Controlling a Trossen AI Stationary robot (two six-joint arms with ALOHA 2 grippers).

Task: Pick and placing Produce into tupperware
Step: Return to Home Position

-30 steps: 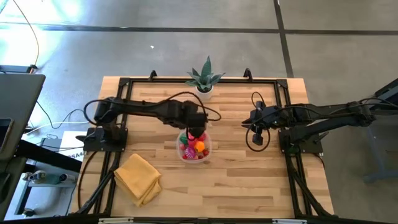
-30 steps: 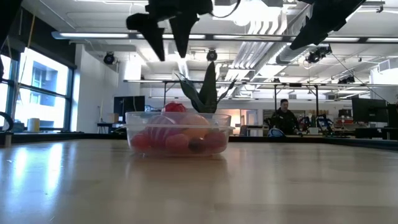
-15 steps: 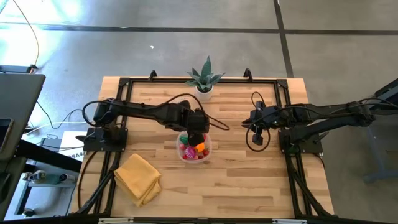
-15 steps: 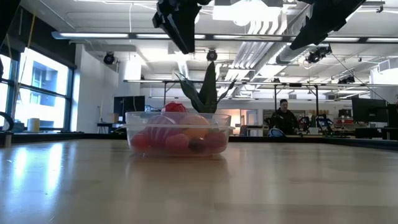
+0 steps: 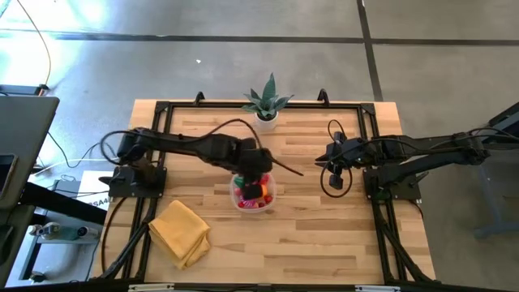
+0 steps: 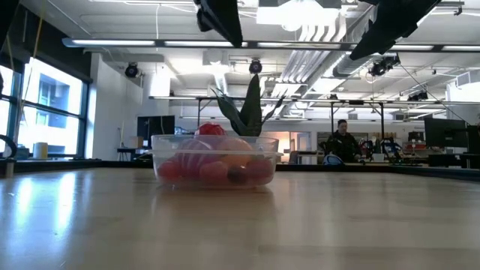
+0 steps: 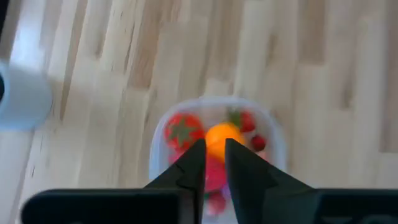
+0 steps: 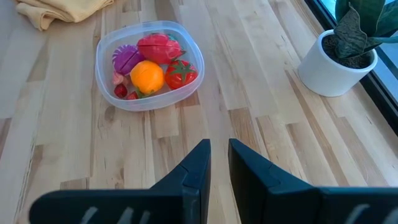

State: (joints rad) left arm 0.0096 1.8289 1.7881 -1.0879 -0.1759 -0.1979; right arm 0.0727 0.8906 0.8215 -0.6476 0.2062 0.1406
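Observation:
The tupperware (image 5: pixel 254 191), a round clear container, stands on the table's middle. It holds the produce: an orange (image 8: pixel 147 76), a red tomato (image 8: pixel 181 73), a magenta piece (image 8: pixel 127 60) and a red-pink piece (image 8: pixel 158 46). My left gripper (image 7: pixel 215 144) hangs above the tupperware (image 7: pixel 273 134), pointing steeply down, fingers shut with nothing between them. In the low view it (image 6: pixel 223 22) is well clear of the container's rim (image 6: pixel 214 138). My right gripper (image 8: pixel 219 144) waits slightly open and empty over the table's right part (image 5: pixel 331 168), pointing toward the tupperware.
A spiky green plant in a white pot (image 5: pixel 268 104) stands at the far edge, behind the tupperware. A folded yellow cloth (image 5: pixel 180 231) lies near the front left. Bare wood stretches in front of the container. A person (image 6: pixel 341 142) sits far off in the room.
My left gripper has shut its fingers above the tupperware, rolled about its own axis and risen a little. The produce and the container have stayed where they were.

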